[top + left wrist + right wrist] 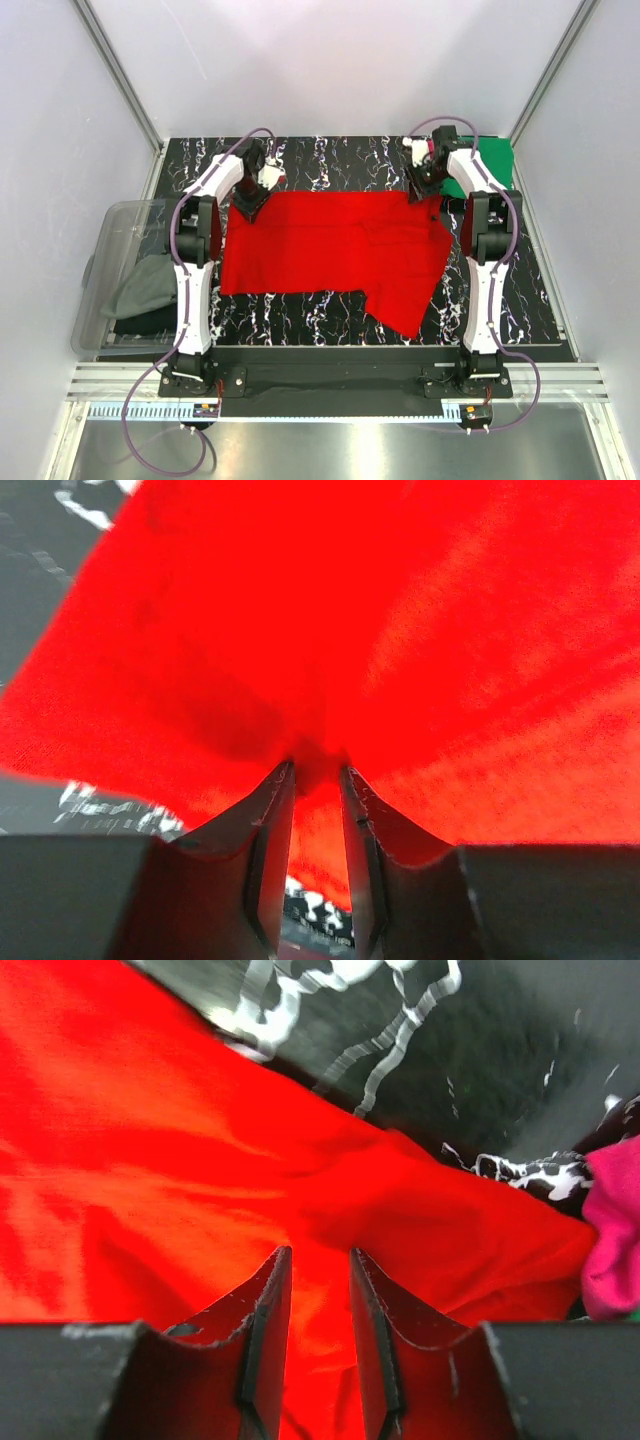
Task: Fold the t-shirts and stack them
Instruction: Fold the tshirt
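Pinching the red t-shirt (330, 250) at its far edge, I am holding it spread over the counter (340, 160). The left pincer (317, 770) and the right pincer (320, 1255) are both clamping red cloth. The green t-shirt (497, 158) is lying folded at the far right corner. The pink t-shirt (612, 1225) is showing just beside the red cloth.

The red t-shirt (330, 250) covers the middle of the table (330, 165). A bare strip runs along the far edge between the two arms, and more bare table shows in front of the arm bases. The green t-shirt (497, 155) fills the far right corner, near the right gripper (417, 190). The pink t-shirt (612, 1225) lies close by. A clear bin (105, 235) blocks the left side. A white wall (330, 60) closes the back.
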